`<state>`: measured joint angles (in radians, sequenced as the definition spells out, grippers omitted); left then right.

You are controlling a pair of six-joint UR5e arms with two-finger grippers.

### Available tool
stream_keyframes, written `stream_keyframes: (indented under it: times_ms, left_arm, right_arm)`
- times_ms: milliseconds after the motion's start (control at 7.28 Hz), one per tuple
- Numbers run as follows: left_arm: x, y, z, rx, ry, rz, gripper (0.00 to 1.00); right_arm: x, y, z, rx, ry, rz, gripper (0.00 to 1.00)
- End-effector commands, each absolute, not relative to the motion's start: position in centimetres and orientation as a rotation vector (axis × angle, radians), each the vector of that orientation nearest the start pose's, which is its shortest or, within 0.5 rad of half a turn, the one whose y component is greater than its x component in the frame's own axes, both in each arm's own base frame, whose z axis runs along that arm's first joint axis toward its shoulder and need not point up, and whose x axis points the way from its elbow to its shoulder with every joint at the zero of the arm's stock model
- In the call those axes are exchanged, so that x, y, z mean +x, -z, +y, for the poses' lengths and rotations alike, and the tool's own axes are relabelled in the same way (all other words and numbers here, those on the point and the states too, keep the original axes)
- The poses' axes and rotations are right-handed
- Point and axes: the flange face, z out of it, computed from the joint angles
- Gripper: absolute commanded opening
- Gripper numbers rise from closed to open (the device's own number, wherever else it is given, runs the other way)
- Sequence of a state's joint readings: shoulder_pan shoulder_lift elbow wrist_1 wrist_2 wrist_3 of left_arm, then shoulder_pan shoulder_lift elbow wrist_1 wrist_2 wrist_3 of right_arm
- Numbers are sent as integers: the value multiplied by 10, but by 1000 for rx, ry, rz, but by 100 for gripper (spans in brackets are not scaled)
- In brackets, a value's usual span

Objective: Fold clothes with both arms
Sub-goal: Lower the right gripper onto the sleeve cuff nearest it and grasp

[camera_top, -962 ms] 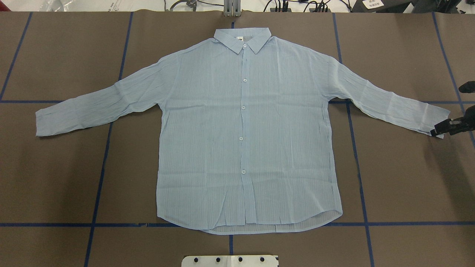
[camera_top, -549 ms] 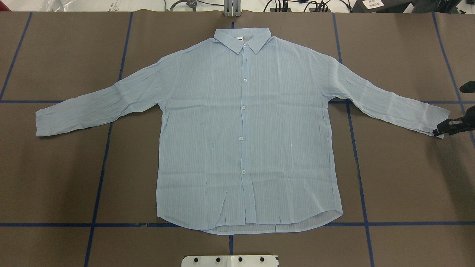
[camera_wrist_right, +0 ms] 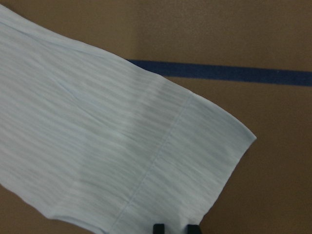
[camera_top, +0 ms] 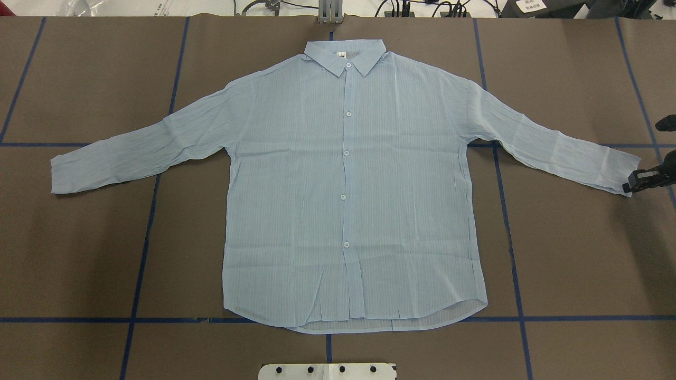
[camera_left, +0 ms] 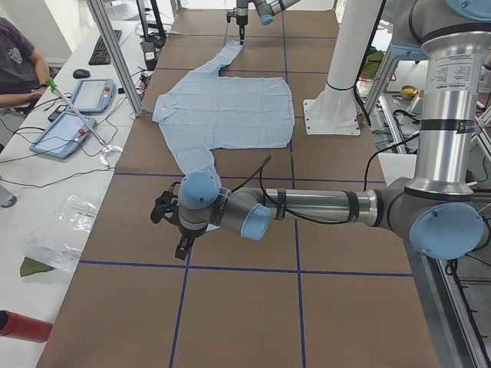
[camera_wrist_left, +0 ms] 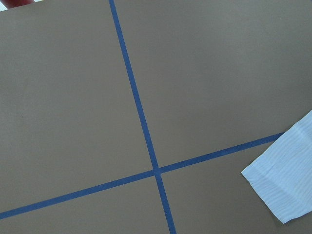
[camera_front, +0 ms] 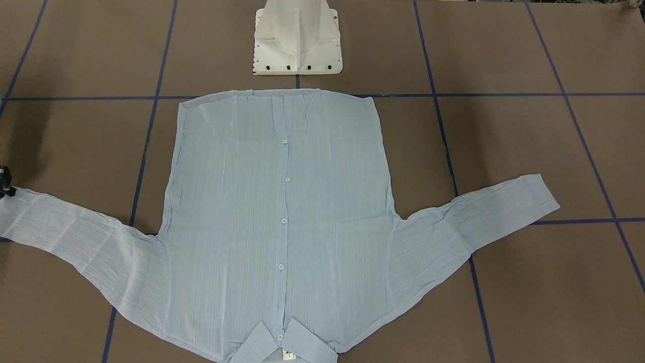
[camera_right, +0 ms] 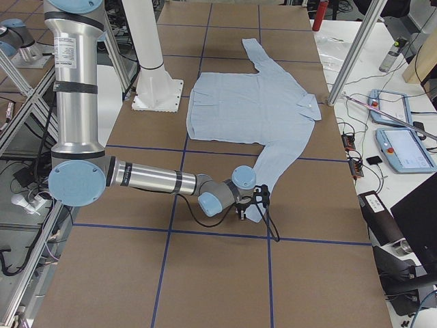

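The light blue striped shirt (camera_top: 346, 184) lies flat and buttoned, front up, sleeves spread wide, collar at the far edge. It also shows in the front-facing view (camera_front: 282, 222). My right gripper (camera_top: 629, 186) sits low at the outer end of the right cuff (camera_top: 615, 169). In the right wrist view its fingertips (camera_wrist_right: 159, 228) stand a narrow gap apart at the cuff's edge (camera_wrist_right: 214, 161), closing on the cloth. My left gripper (camera_left: 182, 245) shows only in the exterior left view, beyond the left cuff (camera_wrist_left: 287, 185), and it is open.
The brown table (camera_top: 581, 264) has a grid of blue tape lines (camera_top: 142, 227). The white pedestal base (camera_front: 297, 40) stands behind the shirt's hem. A side bench with tablets (camera_left: 73, 115) and an operator runs along the far side.
My right gripper has barely moved and is still at the outer end of the right cuff. The shirt has not moved.
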<state>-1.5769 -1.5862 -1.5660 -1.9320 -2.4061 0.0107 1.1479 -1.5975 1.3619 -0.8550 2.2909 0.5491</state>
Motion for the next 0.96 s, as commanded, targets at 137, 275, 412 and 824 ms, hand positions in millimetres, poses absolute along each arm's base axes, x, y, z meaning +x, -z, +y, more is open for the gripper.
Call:
stream_keyframes:
  times_ms: [137, 275, 412, 824]
  left_arm:
    - [-63, -608, -516, 358, -159, 823, 100]
    - [-63, -608, -516, 359, -161, 823, 100]
    - [-63, -608, -515, 360, -160, 824, 100]
    - [-63, -609, -515, 356, -158, 832, 100]
  right_arm:
    - [-134, -696, -478, 84, 45, -844, 0]
    - [-127, -684, -482, 110, 37, -854, 0]
    - [-118, -658, -488, 157, 37, -878, 0]
    - [-120, -545, -497, 261, 75, -1017, 0]
